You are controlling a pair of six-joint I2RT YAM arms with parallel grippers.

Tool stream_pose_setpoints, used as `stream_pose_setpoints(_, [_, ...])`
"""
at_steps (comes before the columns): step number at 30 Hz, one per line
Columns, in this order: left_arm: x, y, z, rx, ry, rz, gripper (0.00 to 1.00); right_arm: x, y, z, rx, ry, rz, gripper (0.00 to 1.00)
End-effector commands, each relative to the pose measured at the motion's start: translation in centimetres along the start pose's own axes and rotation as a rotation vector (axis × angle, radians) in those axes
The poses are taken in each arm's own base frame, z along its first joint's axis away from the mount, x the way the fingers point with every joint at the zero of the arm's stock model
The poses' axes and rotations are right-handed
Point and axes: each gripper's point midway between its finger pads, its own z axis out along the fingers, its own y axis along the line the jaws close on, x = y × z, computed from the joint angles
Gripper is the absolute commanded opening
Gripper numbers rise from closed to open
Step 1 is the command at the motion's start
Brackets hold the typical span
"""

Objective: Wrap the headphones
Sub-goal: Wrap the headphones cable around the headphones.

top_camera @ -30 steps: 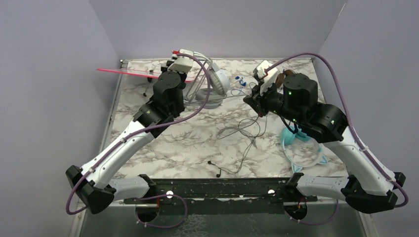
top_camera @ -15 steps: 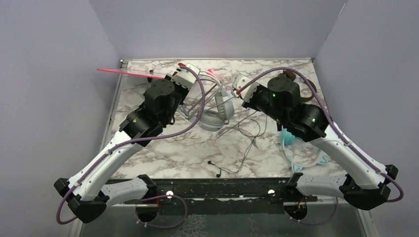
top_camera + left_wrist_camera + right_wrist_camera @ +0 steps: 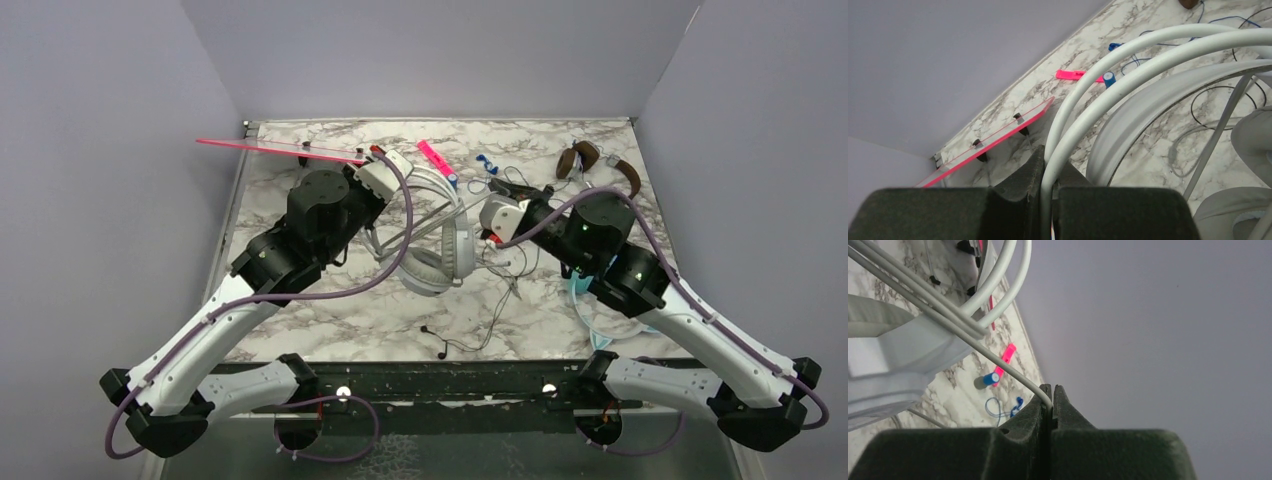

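White-grey over-ear headphones (image 3: 443,250) are held above the middle of the marble table (image 3: 330,300), between the arms. The left gripper (image 3: 1044,160) is clenched on the white wire headband (image 3: 1148,50), likely as an anchor. The right gripper (image 3: 1052,395) is pinched on the thin grey cord (image 3: 993,360), presumably for winding.

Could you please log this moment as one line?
left pincer shut on white headphones | right pincer shut on cord | phase: wrapping

White-and-black arms (image 3: 230,310), purple cables (image 3: 408,225), black fingers (image 3: 1018,175)
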Motion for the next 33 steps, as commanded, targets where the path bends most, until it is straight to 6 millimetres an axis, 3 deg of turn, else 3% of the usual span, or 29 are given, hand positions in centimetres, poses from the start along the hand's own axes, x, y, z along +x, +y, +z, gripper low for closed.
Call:
stream_pose_setpoints(1, [1.9,-1.8,-2.2,0.145,0.039,0.104,0.00,-3.9,-6.2,-1.4,0.200,-0.157,-0.142,0.01])
stream_pose_setpoints(4, [1.6,-2.7,-2.7,0.201,0.014,0.093,0.00,-5.3,-4.9,-0.9,0.133,-0.242,-0.117,0.01])
stream_pose_setpoints(11, [-0.8,-4.1,-4.5,0.304,-0.105,0.030,0.00,-7.5,-2.6,0.1,0.007,-0.392,0.121,0.01])
stream_pose_setpoints(20, [-8.8,-3.2,-9.3,0.358,-0.452,-0.204,0.00,-5.4,3.0,3.1,-0.322,-0.413,0.506,0.08])
stream_pose_setpoints(25, [-12.5,-3.8,-10.9,0.448,-0.593,-0.344,0.00,-6.7,5.8,3.7,-0.583,-0.520,0.742,0.08])
stream_pose_setpoints(30, [-14.2,-4.8,-10.5,0.526,-0.617,-0.415,0.00,-7.0,7.0,4.8,-0.745,-0.524,0.824,0.07])
stream_pose_setpoints(33, [-15.1,-3.1,-9.3,0.438,-0.627,-0.593,0.00,-6.4,7.8,5.6,-0.748,-0.508,0.928,0.08])
